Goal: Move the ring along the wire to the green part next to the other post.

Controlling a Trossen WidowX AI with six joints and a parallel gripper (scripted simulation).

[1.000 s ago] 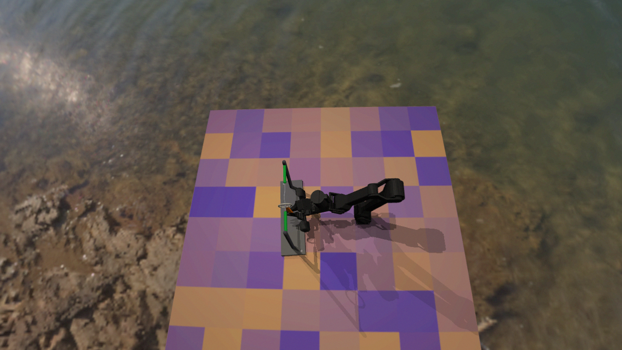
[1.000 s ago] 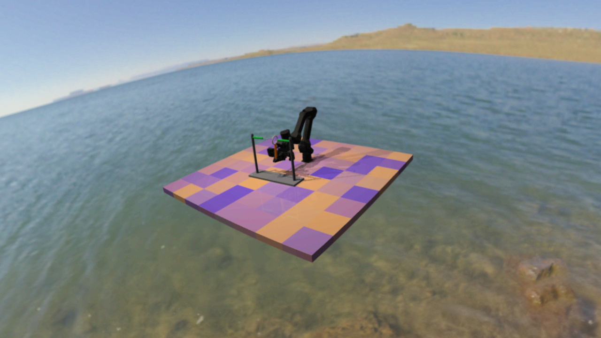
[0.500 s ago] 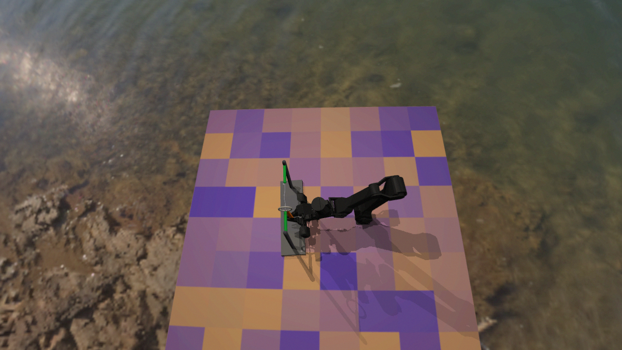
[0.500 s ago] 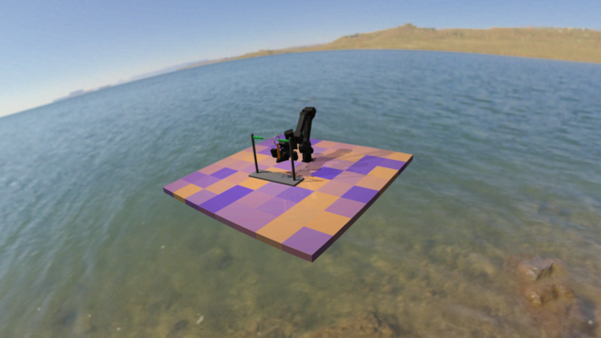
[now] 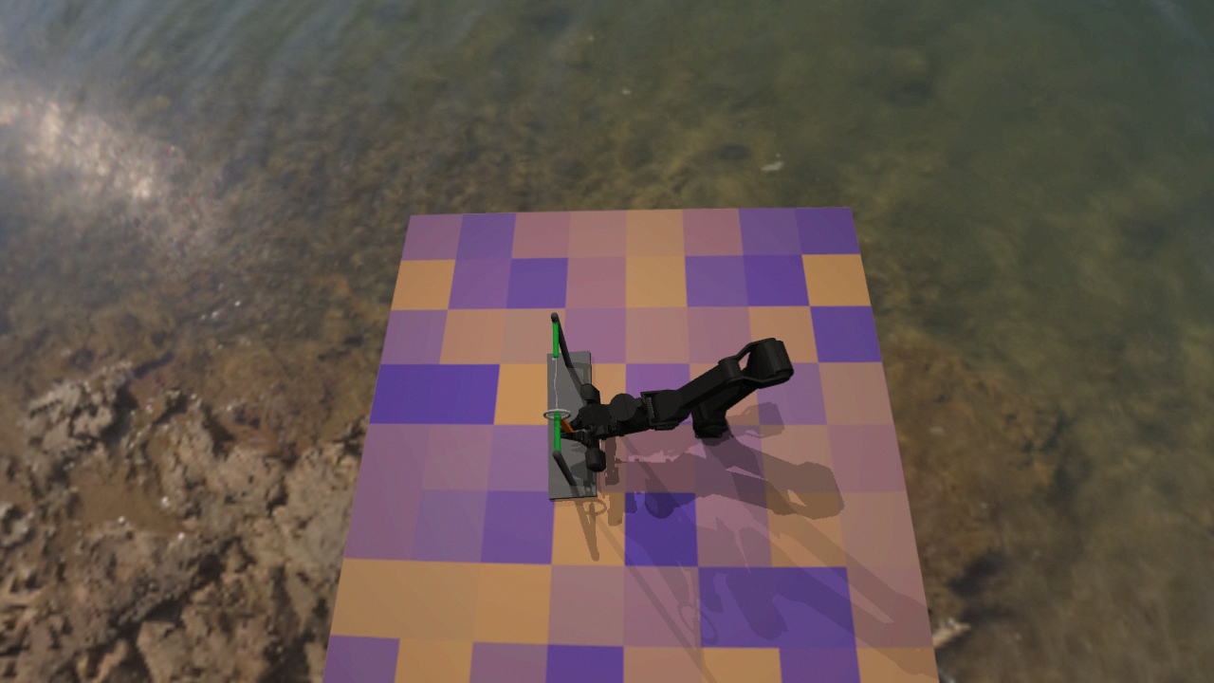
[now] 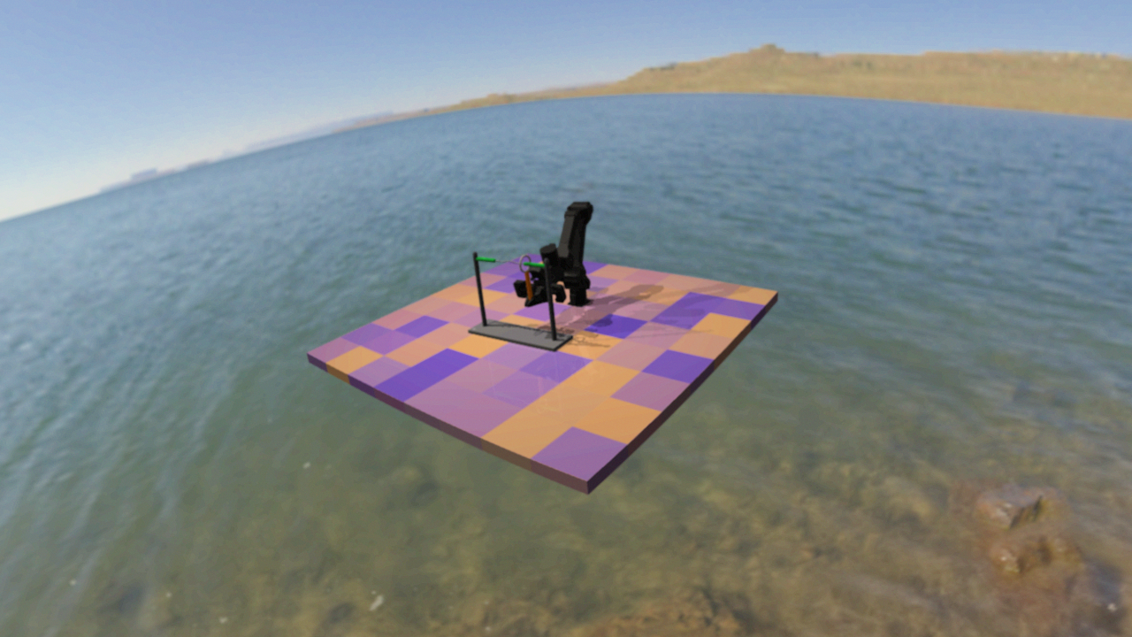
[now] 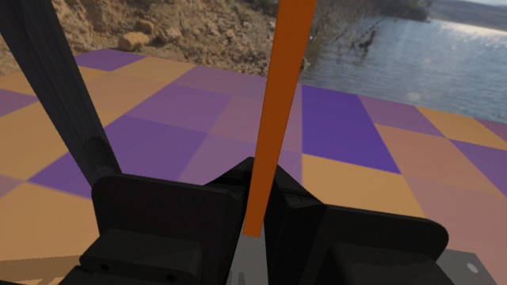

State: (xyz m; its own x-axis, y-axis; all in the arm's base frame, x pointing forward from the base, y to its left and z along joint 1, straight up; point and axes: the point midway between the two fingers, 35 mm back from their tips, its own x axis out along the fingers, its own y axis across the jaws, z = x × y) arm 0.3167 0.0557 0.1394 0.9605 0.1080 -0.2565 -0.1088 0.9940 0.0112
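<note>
The ring (image 5: 544, 415) (image 6: 525, 256) is around the wire, at the inner end of the near green part (image 5: 557, 437) (image 6: 535, 265), where the thin grey part (image 5: 556, 381) begins. Whether it touches the wire is too small to tell. Its orange handle (image 5: 567, 426) (image 6: 528, 287) (image 7: 279, 95) slants down toward the arm. My gripper (image 5: 573, 431) (image 6: 529, 300) (image 7: 259, 165) is shut on the handle's lower part, below wire height. The other green part (image 5: 556, 340) (image 6: 486, 259) is beside the far post (image 5: 574, 357) (image 6: 479, 293).
The near post (image 5: 564, 469) (image 6: 551, 309) stands close beside the gripper; a dark post (image 7: 67, 99) rises at left in the wrist view. Both posts stand on a grey base (image 5: 561, 490) (image 6: 506, 335) on the checkered table (image 5: 441, 594) (image 6: 546, 403). The arm reaches in from the side opposite the wire.
</note>
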